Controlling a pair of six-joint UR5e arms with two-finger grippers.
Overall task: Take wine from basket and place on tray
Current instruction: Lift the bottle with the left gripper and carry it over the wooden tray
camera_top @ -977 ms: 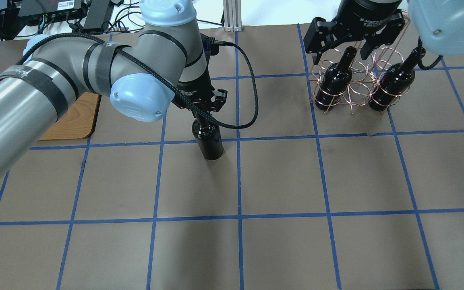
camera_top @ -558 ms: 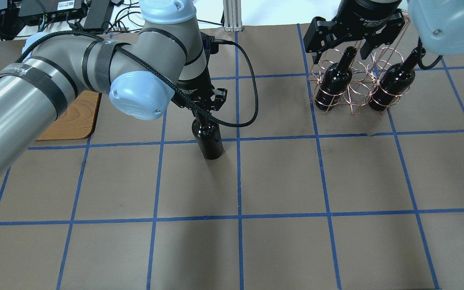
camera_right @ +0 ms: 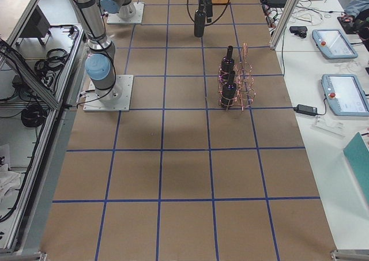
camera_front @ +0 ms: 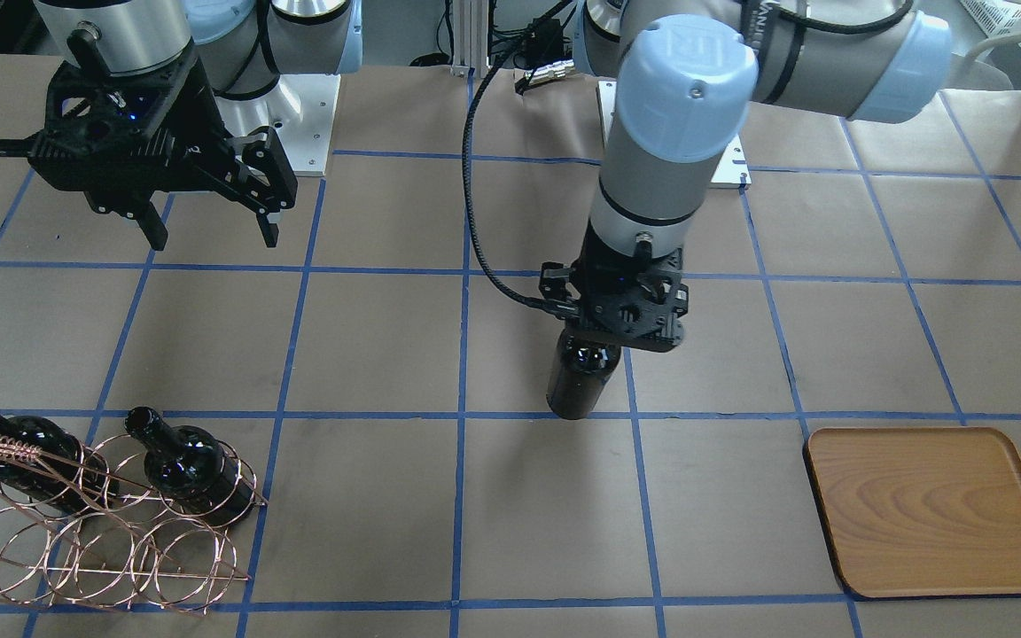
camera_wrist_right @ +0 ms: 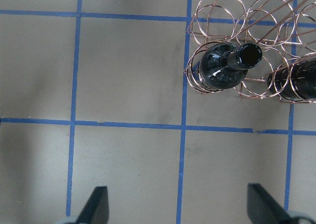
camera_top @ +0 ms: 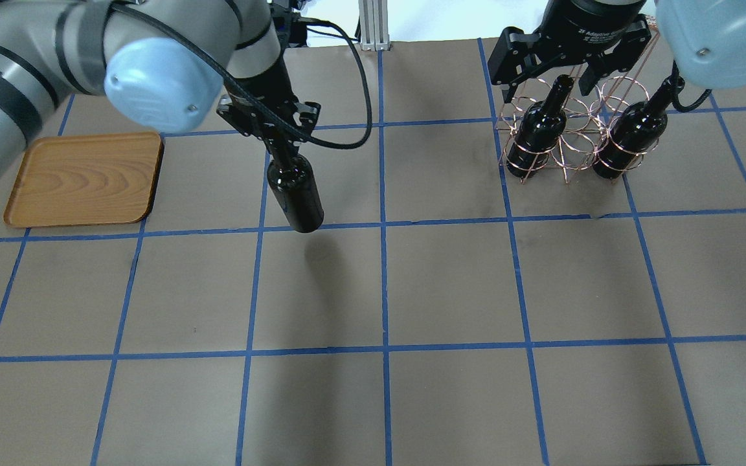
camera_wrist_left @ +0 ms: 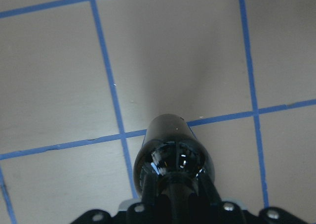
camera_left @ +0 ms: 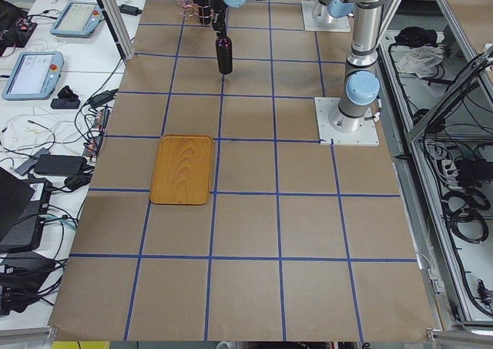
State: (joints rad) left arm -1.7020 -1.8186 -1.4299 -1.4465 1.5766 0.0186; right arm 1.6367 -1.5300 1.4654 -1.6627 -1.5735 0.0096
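My left gripper (camera_top: 277,129) is shut on the neck of a near-black wine bottle (camera_top: 295,193) and holds it upright, apparently just off the table, right of the wooden tray (camera_top: 85,178). The gripper (camera_front: 619,315), bottle (camera_front: 581,383) and tray (camera_front: 931,509) also show in the front view, and the bottle (camera_wrist_left: 173,155) in the left wrist view. The copper wire basket (camera_top: 567,139) at far right holds two more bottles (camera_top: 538,133) (camera_top: 632,136). My right gripper (camera_top: 548,87) hangs open and empty above the basket.
The right wrist view looks down on both basket bottles (camera_wrist_right: 224,68) and the empty wire loops (camera_wrist_right: 219,6), with both fingers (camera_wrist_right: 96,204) wide apart. Brown paper with blue tape lines (camera_top: 383,285) covers the table. Cables and boxes (camera_top: 88,13) lie beyond the far edge.
My left arm has moved left toward the tray, carrying the bottle with it and uncovering the tray. The right gripper and the basket have not moved.
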